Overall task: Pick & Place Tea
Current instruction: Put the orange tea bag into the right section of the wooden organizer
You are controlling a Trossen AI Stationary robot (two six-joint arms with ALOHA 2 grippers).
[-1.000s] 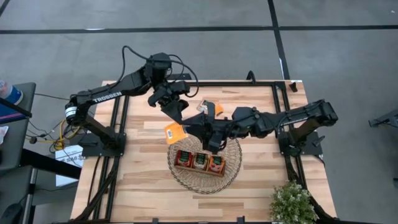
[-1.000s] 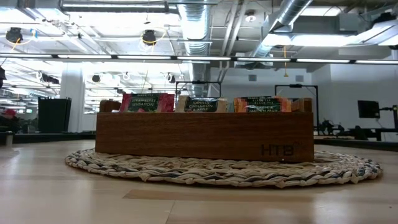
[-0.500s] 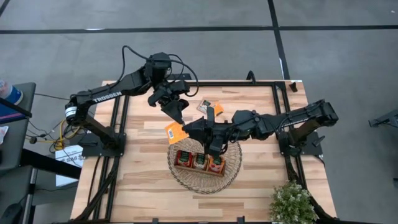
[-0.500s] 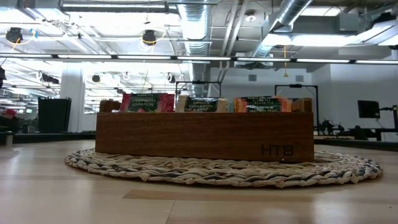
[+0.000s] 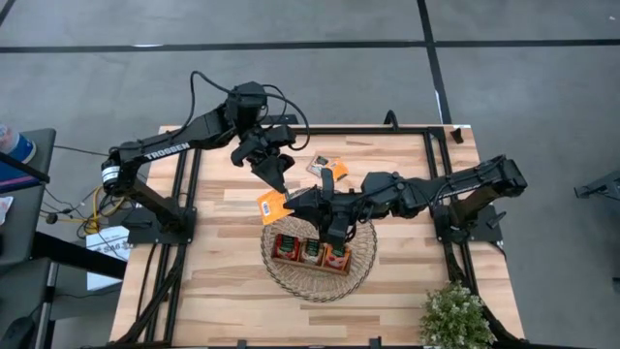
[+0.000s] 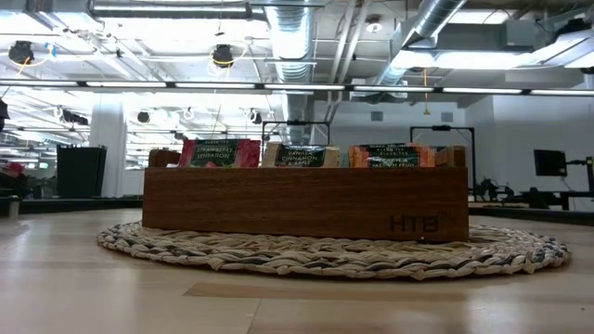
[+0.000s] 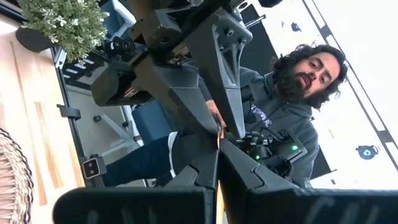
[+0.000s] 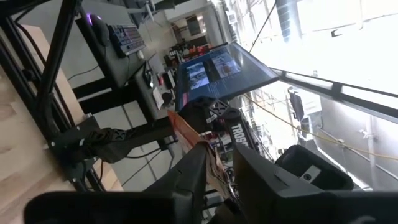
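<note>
Fingers of the left gripper (image 5: 276,190) are pinched together on an orange tea sachet (image 5: 271,206) just left of centre in the high view, above the wicker mat (image 5: 362,260). Meeting it there, the right gripper (image 5: 294,202) has its fingers narrowly apart around the same sachet's edge. 2 more sachets (image 5: 326,167) lie on the table (image 5: 407,165) above centre. 3 filled compartments show in the wooden tray (image 6: 306,202).

Lab: exposed ceiling ducts (image 6: 297,37), monitor (image 8: 214,68).

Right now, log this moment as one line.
left end effector: shut on orange sachet | right end effector: at same sachet | wooden tray: on wicker mat
</note>
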